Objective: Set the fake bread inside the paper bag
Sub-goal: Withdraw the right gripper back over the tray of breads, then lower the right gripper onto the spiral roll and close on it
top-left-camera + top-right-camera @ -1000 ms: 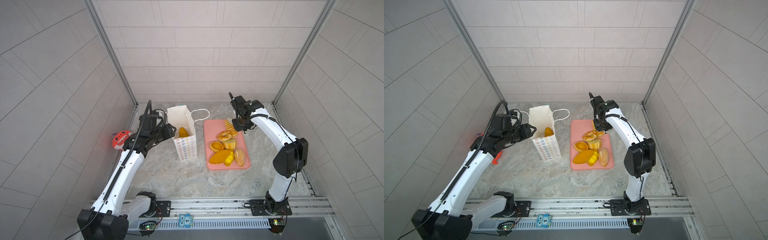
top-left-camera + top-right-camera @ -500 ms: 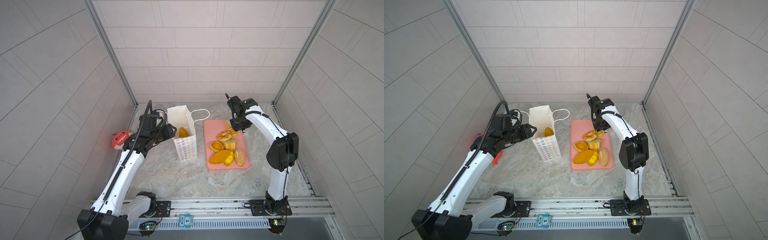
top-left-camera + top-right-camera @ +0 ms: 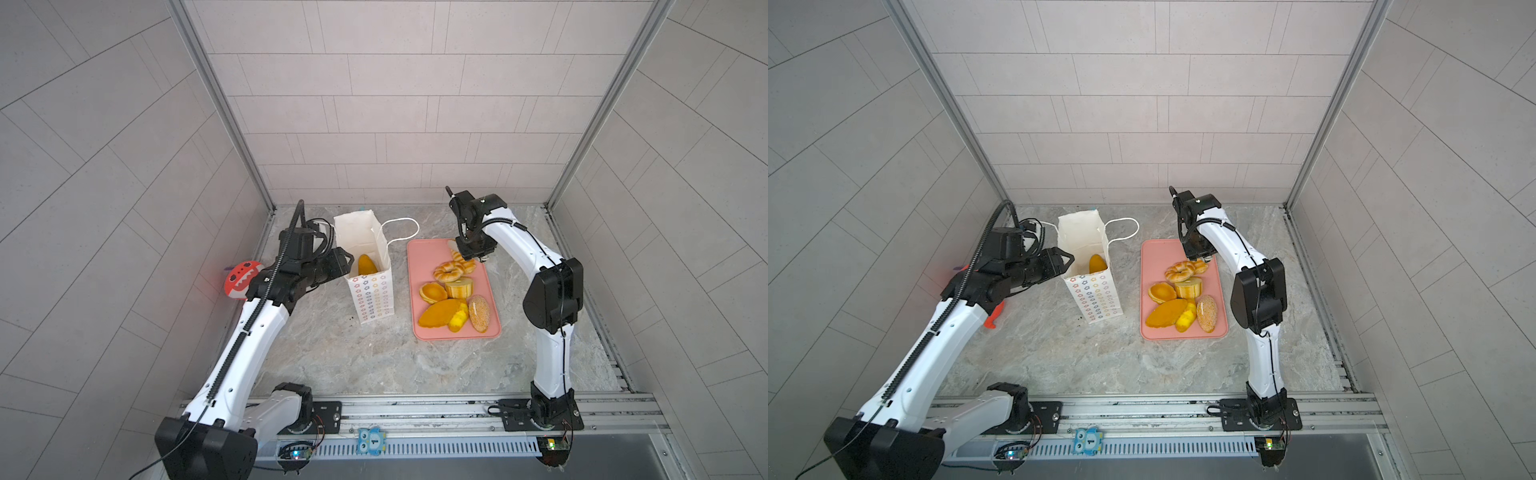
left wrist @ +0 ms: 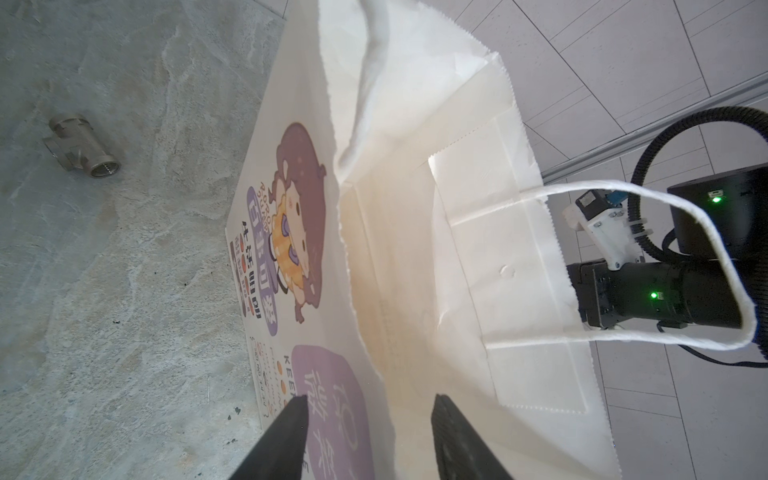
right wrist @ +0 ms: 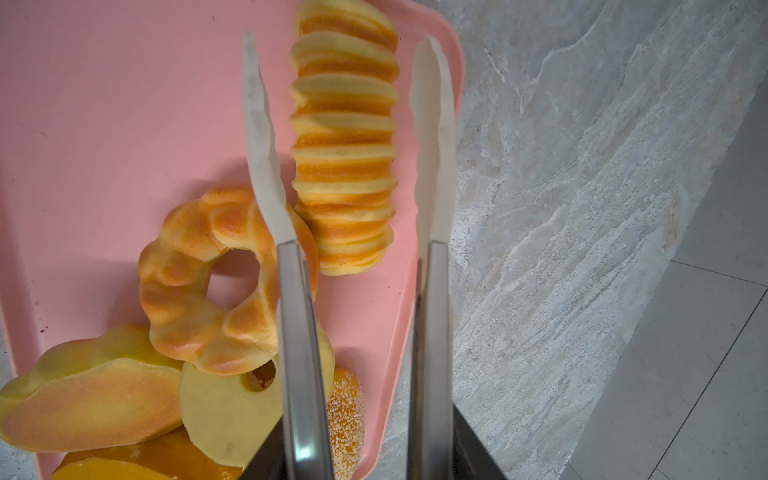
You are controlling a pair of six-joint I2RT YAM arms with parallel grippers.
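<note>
The white paper bag (image 3: 370, 286) (image 3: 1092, 291) stands open left of the pink tray (image 3: 419, 257). One piece of fake bread (image 3: 366, 264) lies inside it. My left gripper (image 4: 370, 401) is open, its jaws straddling the bag's (image 4: 415, 249) printed wall at the rim. My right gripper (image 3: 471, 249) (image 5: 370, 453) is shut on metal tongs (image 5: 432, 291) over the tray's far end. The white tong tips stand apart on either side of the ridged loaf (image 5: 345, 137), beside the twisted ring (image 5: 199, 282). Several more pastries lie on the tray (image 5: 104, 104).
A tart (image 3: 432, 291), a long loaf (image 3: 438, 312) and a seeded bun (image 3: 478, 313) crowd the tray's near half. A red toy (image 3: 241, 278) sits by the left wall. A small metal pipe fitting (image 4: 81, 147) lies on the marble floor left of the bag. Tiled walls enclose three sides.
The right arm's elbow has drawn leftward and its gripper has shifted slightly over the tray's far end. The left arm and the bag have not moved.
</note>
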